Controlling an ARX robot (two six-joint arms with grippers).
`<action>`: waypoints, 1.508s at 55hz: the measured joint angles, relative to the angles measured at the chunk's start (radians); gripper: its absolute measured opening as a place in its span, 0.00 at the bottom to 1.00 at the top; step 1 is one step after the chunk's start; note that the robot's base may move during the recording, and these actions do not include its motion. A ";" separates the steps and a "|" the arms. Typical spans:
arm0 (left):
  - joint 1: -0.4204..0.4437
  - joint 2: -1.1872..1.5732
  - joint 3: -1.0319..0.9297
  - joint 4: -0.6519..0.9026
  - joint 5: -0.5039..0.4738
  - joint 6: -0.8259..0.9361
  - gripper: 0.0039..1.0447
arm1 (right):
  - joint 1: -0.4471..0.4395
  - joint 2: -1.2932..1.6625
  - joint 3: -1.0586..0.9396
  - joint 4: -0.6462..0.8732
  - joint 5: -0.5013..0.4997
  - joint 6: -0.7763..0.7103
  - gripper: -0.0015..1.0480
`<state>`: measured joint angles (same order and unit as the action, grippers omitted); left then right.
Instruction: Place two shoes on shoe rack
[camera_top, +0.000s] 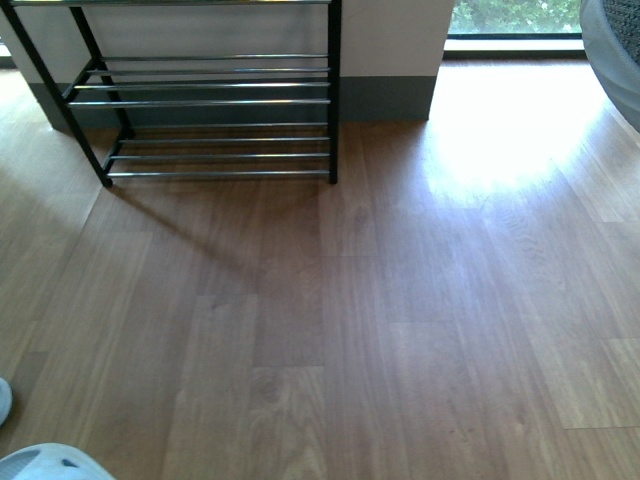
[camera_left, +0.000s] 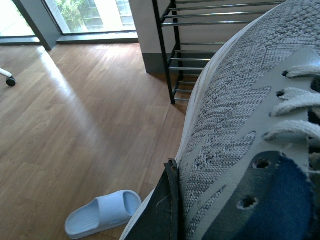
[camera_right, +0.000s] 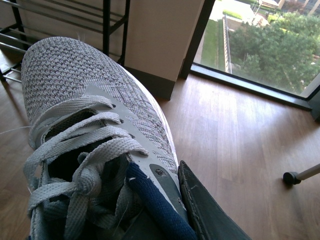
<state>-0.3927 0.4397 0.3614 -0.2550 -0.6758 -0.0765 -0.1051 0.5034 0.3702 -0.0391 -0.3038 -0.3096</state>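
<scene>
Left gripper: clamped on the first grey sneaker. I see one dark finger pressed flat against the shoe's side; the other is hidden from me.
First grey sneaker: fills the right half of my left wrist view, held above the floor, with knit upper, pale laces and dark collar close to the lens.
Right gripper: closed on the second grey sneaker, one dark finger flat against its side beside the blue collar.
Second grey sneaker: takes the left and centre of my right wrist view, toe toward the upper left of the frame.
Shoe rack: upper left of my front view, a black frame with chrome rods, standing on the wood floor against a pale wall.
Pale blue slide: lower left of the left wrist view, lying sole-down on the floor, well apart from the rack.
Front-view corners: a grey mesh shape at upper right and a pale shape at lower left. I cannot tell what either is.
</scene>
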 joint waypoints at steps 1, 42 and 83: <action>0.000 0.000 0.000 0.000 -0.001 0.000 0.01 | 0.000 0.000 0.000 0.000 0.000 0.000 0.01; -0.002 0.002 0.000 0.000 0.001 0.000 0.01 | -0.002 0.000 0.000 0.000 0.014 0.000 0.01; -0.002 0.002 0.000 0.000 0.003 0.000 0.01 | 0.000 0.000 0.000 0.000 0.001 0.000 0.01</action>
<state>-0.3943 0.4412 0.3614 -0.2546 -0.6731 -0.0761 -0.1051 0.5034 0.3702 -0.0391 -0.3031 -0.3092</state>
